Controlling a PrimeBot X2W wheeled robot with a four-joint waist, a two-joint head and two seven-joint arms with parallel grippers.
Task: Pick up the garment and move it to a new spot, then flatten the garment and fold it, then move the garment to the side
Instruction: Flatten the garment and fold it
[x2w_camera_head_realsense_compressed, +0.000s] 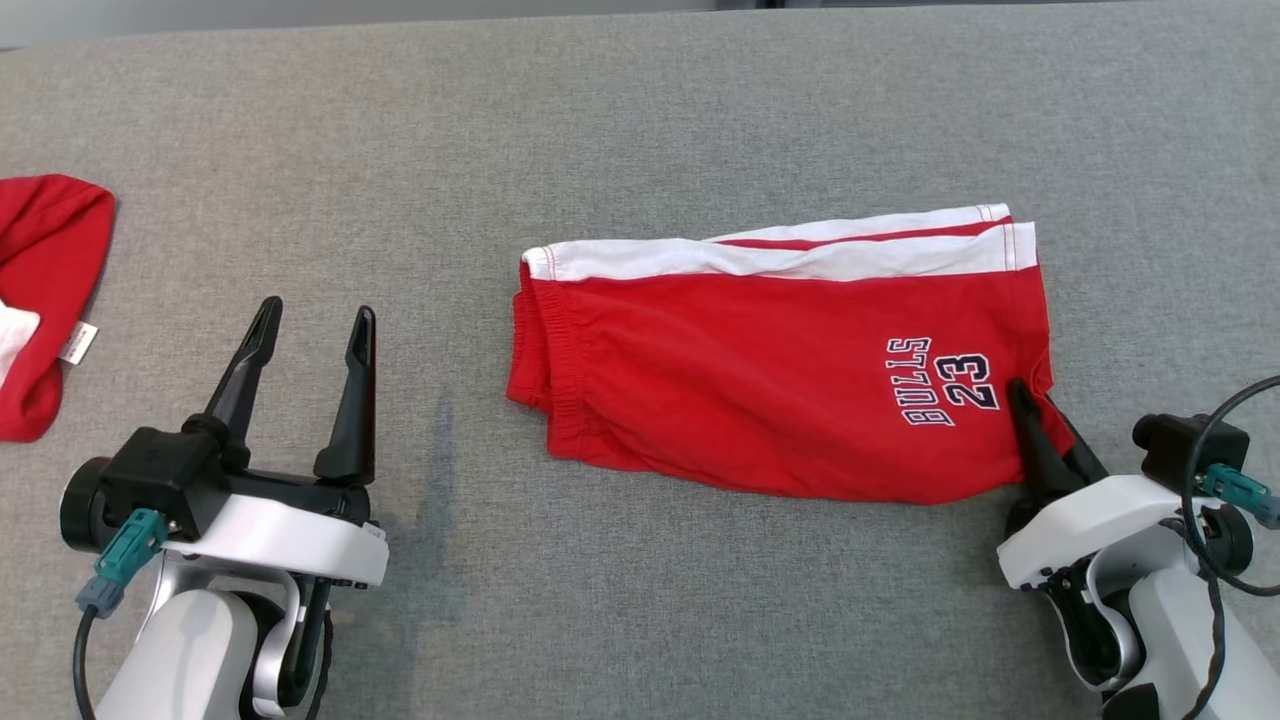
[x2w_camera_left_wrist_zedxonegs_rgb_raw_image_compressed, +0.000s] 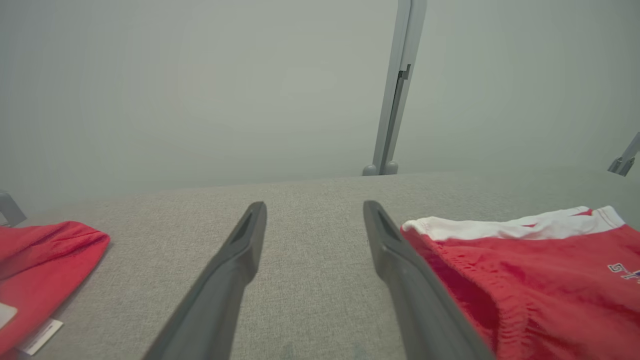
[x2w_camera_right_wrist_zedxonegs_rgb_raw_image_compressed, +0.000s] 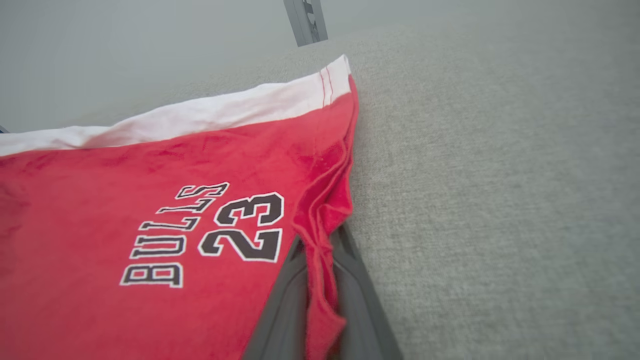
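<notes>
garment (x2w_camera_head_realsense_compressed: 780, 370), folded red shorts on table (x2w_camera_head_realsense_compressed: 640, 120) right of centre: soft, light, limp; best taken at corners. right end effector (x2w_camera_head_realsense_compressed: 1032, 398) clenched on near right corner; left end effector (x2w_camera_head_realsense_compressed: 318, 312) released, apart.

**Right claw (x2w_camera_head_realsense_compressed: 1035, 402) tips pinching a corner of the red jersey shorts with a white band (x2w_camera_head_realsense_compressed: 760, 380); second red garment (x2w_camera_head_realsense_compressed: 45, 290) cropped at the frame**

In the head view the pinched hem covers the end of only one dark finger (x2w_camera_head_realsense_compressed: 1038, 450), and the shorts' lower layers lie hidden beneath the top one. The second red garment, on the grey fabric worktop (x2w_camera_head_realsense_compressed: 640, 120), is cut off by the picture's left edge, and the print on its small white label (x2w_camera_head_realsense_compressed: 78, 342) is too small to read. The left wrist view clips the shorts' black lettering (x2w_camera_left_wrist_zedxonegs_rgb_raw_image_compressed: 625, 271) at its right edge. Beyond the worktop both wrist views blur to grey.
</notes>
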